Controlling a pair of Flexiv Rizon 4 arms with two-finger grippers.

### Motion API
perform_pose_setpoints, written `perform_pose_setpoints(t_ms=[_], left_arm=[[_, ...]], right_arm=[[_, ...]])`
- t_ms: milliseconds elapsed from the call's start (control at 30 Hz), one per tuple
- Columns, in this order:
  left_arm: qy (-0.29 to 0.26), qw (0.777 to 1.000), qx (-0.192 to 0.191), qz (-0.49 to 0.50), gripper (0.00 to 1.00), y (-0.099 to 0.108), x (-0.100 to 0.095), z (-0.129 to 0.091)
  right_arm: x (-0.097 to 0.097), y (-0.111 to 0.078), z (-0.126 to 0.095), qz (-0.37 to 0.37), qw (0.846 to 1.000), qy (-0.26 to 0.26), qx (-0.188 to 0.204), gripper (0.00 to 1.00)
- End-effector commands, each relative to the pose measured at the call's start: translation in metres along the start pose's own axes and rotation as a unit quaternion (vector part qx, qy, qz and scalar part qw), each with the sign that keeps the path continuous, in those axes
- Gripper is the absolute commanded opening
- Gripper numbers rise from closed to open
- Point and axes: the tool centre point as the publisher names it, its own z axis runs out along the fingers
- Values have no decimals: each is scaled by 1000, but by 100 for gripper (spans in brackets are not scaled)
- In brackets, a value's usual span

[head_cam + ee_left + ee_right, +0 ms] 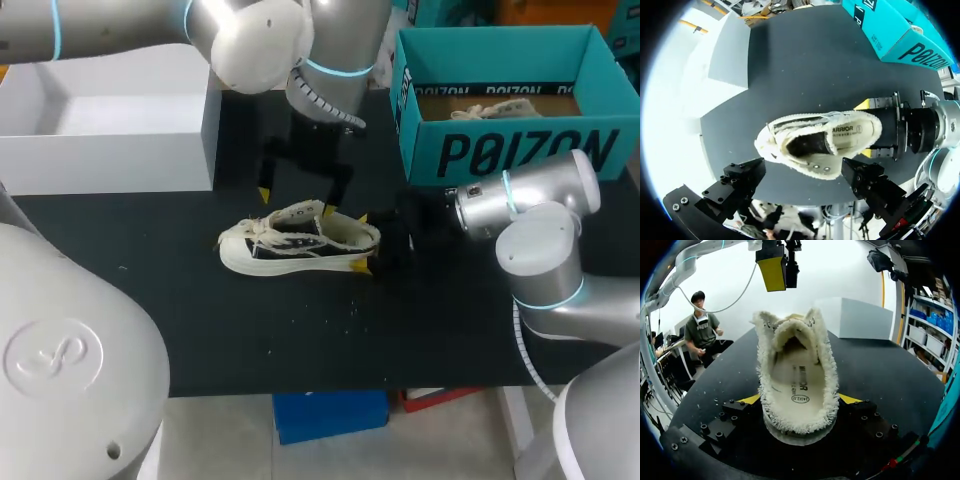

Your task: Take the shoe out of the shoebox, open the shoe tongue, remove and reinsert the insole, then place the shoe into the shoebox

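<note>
sneaker (290,245): likely light, soft collar, stiff sole | right pincer (362,240) clamps heel, 3 o'clock | left pincer (297,200) wide above | grip insole (797,382) edge

the left arm (250,40) comes in from the upper left corner, and the left gripper (297,202) hangs pointing down above the shoe (290,240) — fingers spread wide, touching nothing. the right arm (540,250) lies low and level from the right, with the right gripper (361,242) closed on the shoe's heel — one yellow tip against each side.
</note>
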Motion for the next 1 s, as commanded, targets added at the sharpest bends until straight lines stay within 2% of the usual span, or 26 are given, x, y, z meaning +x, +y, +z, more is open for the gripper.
perform_pose_setpoints(t_ms=[33,367,667,1000], left_arm=[[-64,998,-22,-1,100,-9,11,3],[-109,992,-46,-38,100,-6,18,19],[-151,987,-46,-39,100,-2,25,36],[-178,982,-53,-43,100,1,20,50]], right_arm=[[-1,-2,2,0,1000,0,0,0],[-1,-2,2,0,1000,0,0,0],[-1,-2,2,0,1000,0,0,0],[-1,-2,2,0,1000,0,0,0]])
